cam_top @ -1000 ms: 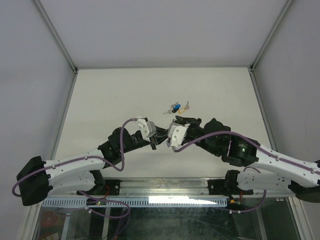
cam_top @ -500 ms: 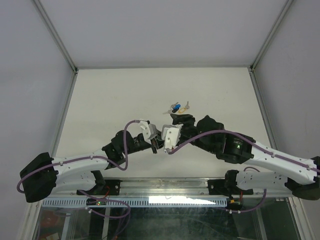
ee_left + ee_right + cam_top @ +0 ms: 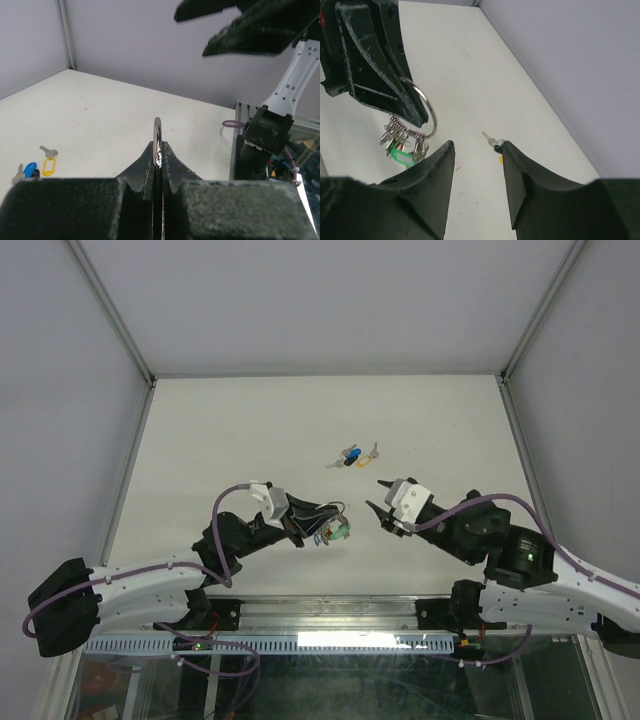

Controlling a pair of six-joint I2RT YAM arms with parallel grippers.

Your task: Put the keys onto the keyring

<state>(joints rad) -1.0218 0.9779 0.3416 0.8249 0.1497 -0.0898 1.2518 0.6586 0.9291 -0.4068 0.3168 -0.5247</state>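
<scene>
The keyring [image 3: 429,107], a thin silver wire ring, is pinched upright by my left gripper [image 3: 158,155], which is shut on it. It shows edge-on [image 3: 157,131] in the left wrist view. A bunch of keys with a green tag [image 3: 341,530] hangs below the ring. My right gripper [image 3: 379,497] stands open and empty a short way to the right of the ring, apart from it. The loose keys [image 3: 356,455], blue-, yellow- and pale-headed, lie together on the table beyond both grippers. They also show in the left wrist view [image 3: 35,167] and the right wrist view [image 3: 493,142].
The white table [image 3: 230,430] is closed in by grey walls at the back and on both sides. A metal rail [image 3: 330,615] and the arm bases run along the near edge.
My right gripper has opened and drawn back to the right, away from the ring. My left gripper has pulled slightly back and left with the ring, and the key bunch now hangs in view.
</scene>
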